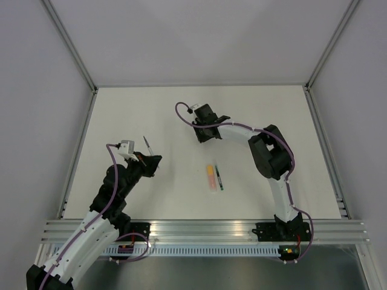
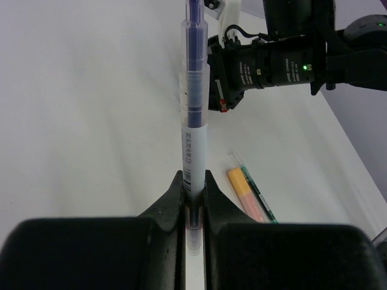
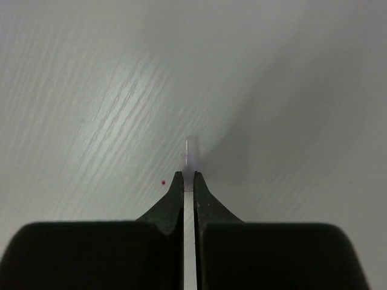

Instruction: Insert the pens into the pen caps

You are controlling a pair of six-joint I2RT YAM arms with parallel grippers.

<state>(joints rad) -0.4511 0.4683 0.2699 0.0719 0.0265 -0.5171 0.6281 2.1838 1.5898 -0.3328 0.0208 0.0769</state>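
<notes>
My left gripper (image 2: 193,181) is shut on a clear-barrelled pen with a blue-purple core (image 2: 195,90), which sticks out ahead of the fingers; it also shows in the top view (image 1: 147,145). My right gripper (image 3: 188,178) is shut on a tiny translucent cap (image 3: 190,154), held close above the table at the far middle (image 1: 201,136). A pale orange pen (image 1: 210,177) and a dark pen with green ends (image 1: 219,177) lie side by side mid-table, apart from both grippers. The orange pen (image 2: 247,194) has an orange-yellow end. No loose orange or teal cap shows.
White tabletop (image 1: 121,109) with metal frame rails along its left, right and near edges (image 1: 199,229). White walls close the back and sides. The right arm's wrist (image 2: 278,63) sits just beyond the held pen's tip in the left wrist view.
</notes>
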